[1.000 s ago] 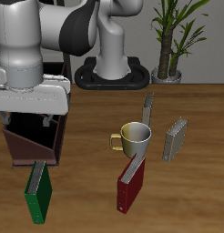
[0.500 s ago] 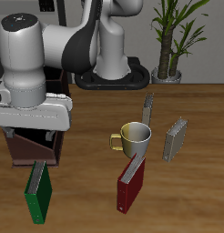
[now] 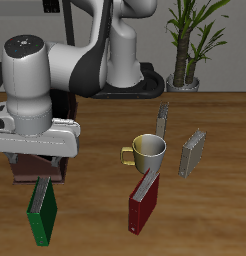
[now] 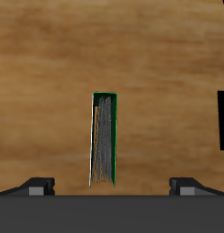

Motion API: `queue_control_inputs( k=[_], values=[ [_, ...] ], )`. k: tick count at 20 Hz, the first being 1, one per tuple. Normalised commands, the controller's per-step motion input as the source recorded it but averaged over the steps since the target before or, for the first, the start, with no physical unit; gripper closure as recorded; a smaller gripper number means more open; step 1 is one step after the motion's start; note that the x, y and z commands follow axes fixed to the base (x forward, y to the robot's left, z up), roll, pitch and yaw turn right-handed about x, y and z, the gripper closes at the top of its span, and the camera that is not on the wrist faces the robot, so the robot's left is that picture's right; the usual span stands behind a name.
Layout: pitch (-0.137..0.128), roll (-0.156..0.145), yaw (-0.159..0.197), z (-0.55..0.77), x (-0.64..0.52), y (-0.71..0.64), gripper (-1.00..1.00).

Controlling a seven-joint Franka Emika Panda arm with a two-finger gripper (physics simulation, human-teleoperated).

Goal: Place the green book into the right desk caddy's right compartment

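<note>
Standing on edge near the table's (image 3: 215,120) front edge, the green book (image 3: 41,212) is not yet grasped. The claw (image 4: 111,187) hangs directly above it, its fingers (image 4: 38,186) spread wide apart and empty on either side of the spine. The right desk caddy (image 3: 37,167) sits just behind the book, largely hidden by the arm. Gripping, lifting and insertion all remain, by this reading.

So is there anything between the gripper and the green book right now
Nothing visible. In the wrist view the green book stands on bare table, between the two fingertips, with only wood around it. In the exterior view the gripper itself is visible.
</note>
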Motion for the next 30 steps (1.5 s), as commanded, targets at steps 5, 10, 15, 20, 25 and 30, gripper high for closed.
queue_control_inputs(
  k=[5,10,15,20,25,30],
  values=[
    [0.015,-0.02,-0.003,-0.11,0.08,-0.08,-1.0],
    [0.024,0.002,-0.017,-0.09,0.14,0.02,-1.0],
    [-0.003,-0.003,0.0,0.06,0.08,0.05,-1.0],
    [0.011,0.012,0.007,0.05,0.16,0.08,-1.0],
    [0.005,-0.031,-0.002,0.01,0.09,-0.08,-1.0],
    [-0.002,0.004,0.01,-0.09,0.11,0.03,-1.0]
  ],
)
